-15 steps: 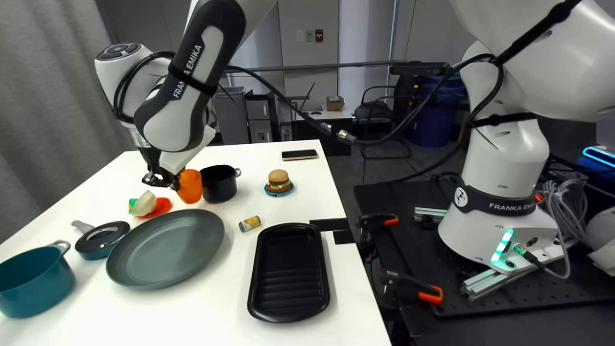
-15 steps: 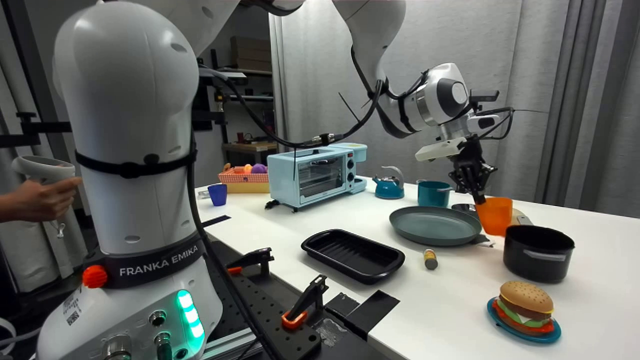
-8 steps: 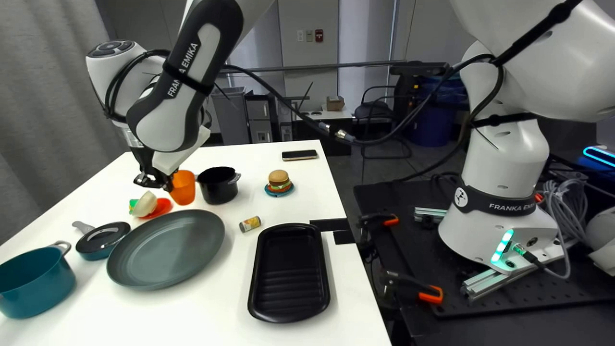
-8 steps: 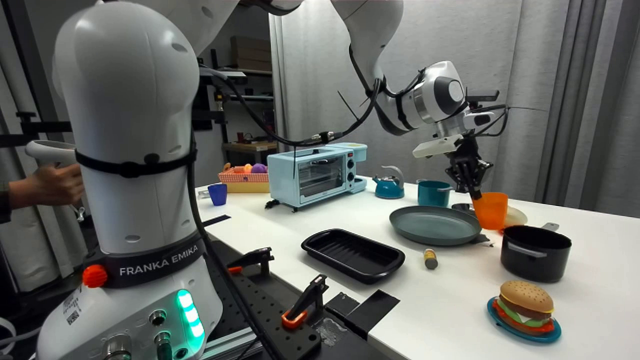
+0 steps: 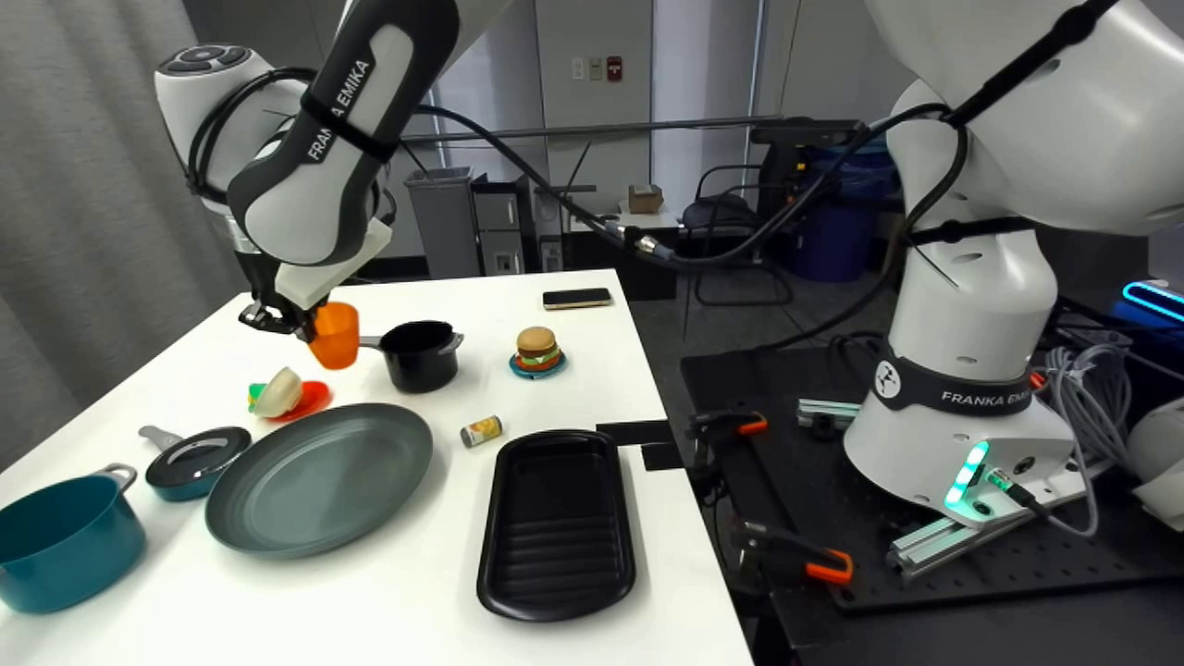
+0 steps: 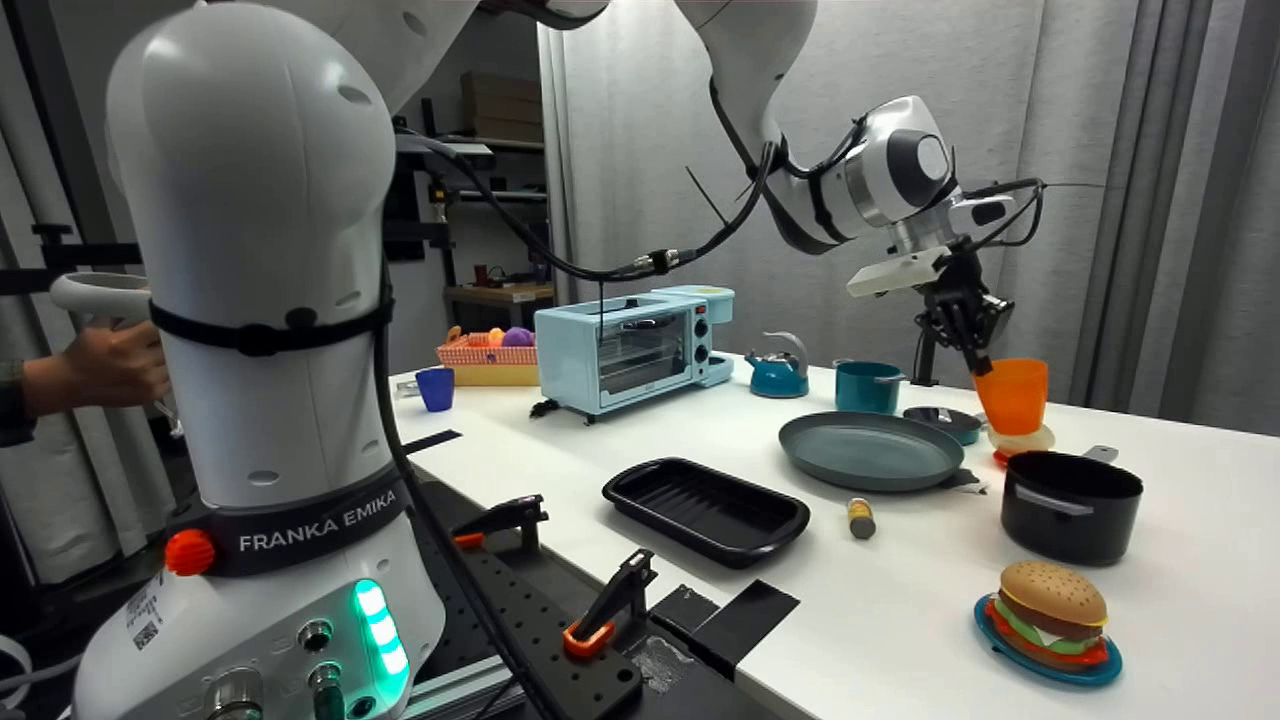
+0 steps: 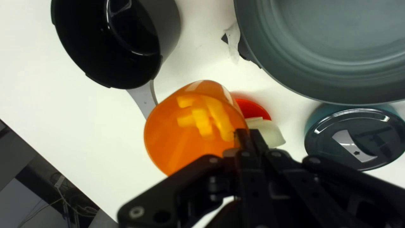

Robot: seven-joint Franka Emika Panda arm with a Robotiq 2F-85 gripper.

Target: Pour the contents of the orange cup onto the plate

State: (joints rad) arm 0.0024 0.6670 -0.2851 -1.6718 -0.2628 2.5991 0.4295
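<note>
The orange cup (image 5: 335,336) hangs above the table, mouth upward and tilted slightly, in both exterior views. My gripper (image 7: 250,136) is shut on its wall, with one finger inside the rim and one outside. Yellow stick-shaped contents (image 7: 202,118) lie inside the cup in the wrist view, a little blurred. The round grey-green plate (image 5: 319,486) rests on the table; the cup is off to its side, beyond its rim, not over it. In the wrist view the plate (image 7: 335,47) fills the upper right.
A black pot (image 5: 421,356) with a grey handle stands beside the cup. Under it lie a red dish (image 5: 317,396) and a pale bowl-like piece (image 5: 279,393). A small lidded pan (image 5: 197,460), teal pot (image 5: 65,536), small can (image 5: 481,430) and black tray (image 5: 555,518) surround the plate.
The arm has lifted the held cup and carried it left in an exterior view, away from the black pot. Earlier in that second the pot turned and shifted slightly.
</note>
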